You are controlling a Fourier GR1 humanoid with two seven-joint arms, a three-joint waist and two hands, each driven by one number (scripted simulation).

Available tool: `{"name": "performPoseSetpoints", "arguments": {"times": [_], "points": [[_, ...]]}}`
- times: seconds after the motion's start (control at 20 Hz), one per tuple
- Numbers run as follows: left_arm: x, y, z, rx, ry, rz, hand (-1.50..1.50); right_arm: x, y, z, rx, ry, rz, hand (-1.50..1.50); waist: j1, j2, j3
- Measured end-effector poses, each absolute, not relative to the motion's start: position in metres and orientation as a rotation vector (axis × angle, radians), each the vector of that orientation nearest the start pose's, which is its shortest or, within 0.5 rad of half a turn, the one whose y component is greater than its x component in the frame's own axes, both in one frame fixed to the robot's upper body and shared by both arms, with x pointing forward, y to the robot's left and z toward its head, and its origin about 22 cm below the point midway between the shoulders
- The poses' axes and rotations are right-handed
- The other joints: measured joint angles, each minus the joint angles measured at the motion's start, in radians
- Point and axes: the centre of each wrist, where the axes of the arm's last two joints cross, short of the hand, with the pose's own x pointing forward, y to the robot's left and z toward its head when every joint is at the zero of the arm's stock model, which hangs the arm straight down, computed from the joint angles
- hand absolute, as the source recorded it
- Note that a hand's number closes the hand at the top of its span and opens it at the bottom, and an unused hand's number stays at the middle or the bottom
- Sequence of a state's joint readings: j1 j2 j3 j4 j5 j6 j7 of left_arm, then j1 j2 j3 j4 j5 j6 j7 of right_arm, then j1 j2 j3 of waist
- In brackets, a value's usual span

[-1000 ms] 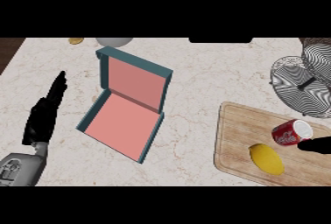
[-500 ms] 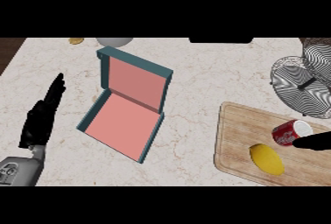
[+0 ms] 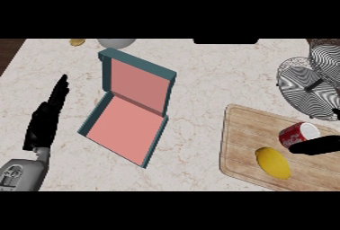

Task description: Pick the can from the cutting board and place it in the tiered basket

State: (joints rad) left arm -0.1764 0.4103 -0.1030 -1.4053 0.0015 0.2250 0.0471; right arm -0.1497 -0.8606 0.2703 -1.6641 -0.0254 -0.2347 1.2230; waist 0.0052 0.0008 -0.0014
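**A:** Where is the can now?

**B:** It stands upright on the cutting board, near the board's far right part, with its pale end facing up. A lemon sits on the same board, just beside it on the near side.

**A:** And the right hand?

**B:** It comes in from the right edge and lies against the near side of the can. Only a dark part of it shows, so I cannot tell whether it grips the can or merely touches it.

**A:** How would the can handle?

**B:** I judge it light, stiff and smooth. Standing upright it could tip over, so a hold across the middle of its round body, thumb on one side and fingers on the other, looks safest. Its thin wall might dent.

**A:** The left hand?

**B:** Relaxed, fingers straight, resting at the left edge, holding nothing.

**A:** What about the surface and the room around?

**B:** A pale marbled counter. An open box with a pink inside stands in the middle, well apart from the board. The basket is just beyond the board's far right corner, so the path to it looks short.
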Motion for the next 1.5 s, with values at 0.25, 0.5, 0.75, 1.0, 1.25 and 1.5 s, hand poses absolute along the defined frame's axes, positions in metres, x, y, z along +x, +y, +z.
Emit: {"name": "performPoseSetpoints", "arguments": {"times": [0.25, 0.5, 0.75, 1.0, 1.25, 1.5], "points": [[0.282, 0.296, 0.029, 0.429, -1.533, -0.233, 0.00, 0.266, -0.327, 0.104, -0.791, -0.526, 0.205, -1.50, 0.002, 0.000, 0.000], [0.278, 0.302, 0.030, 0.431, -1.533, -0.233, 0.00, 0.266, -0.323, 0.087, -0.767, -0.511, 0.200, -1.50, 0.000, -0.001, 0.001], [0.278, 0.298, 0.036, 0.427, -1.535, -0.232, 0.00, 0.281, -0.320, 0.073, -0.745, -0.500, 0.178, -1.50, 0.004, 0.000, 0.001], [0.277, 0.297, 0.038, 0.433, -1.537, -0.237, 0.00, 0.289, -0.317, 0.062, -0.699, -0.484, 0.156, 1.50, 0.002, -0.001, 0.001], [0.281, 0.299, 0.036, 0.432, -1.535, -0.231, 0.00, 0.292, -0.312, 0.059, -0.672, -0.482, 0.250, 1.50, -0.001, -0.002, -0.003], [0.286, 0.295, 0.034, 0.438, -1.533, -0.232, 0.00, 0.298, -0.309, 0.058, -0.690, -0.494, 0.293, 1.50, -0.003, -0.003, -0.003]]}}
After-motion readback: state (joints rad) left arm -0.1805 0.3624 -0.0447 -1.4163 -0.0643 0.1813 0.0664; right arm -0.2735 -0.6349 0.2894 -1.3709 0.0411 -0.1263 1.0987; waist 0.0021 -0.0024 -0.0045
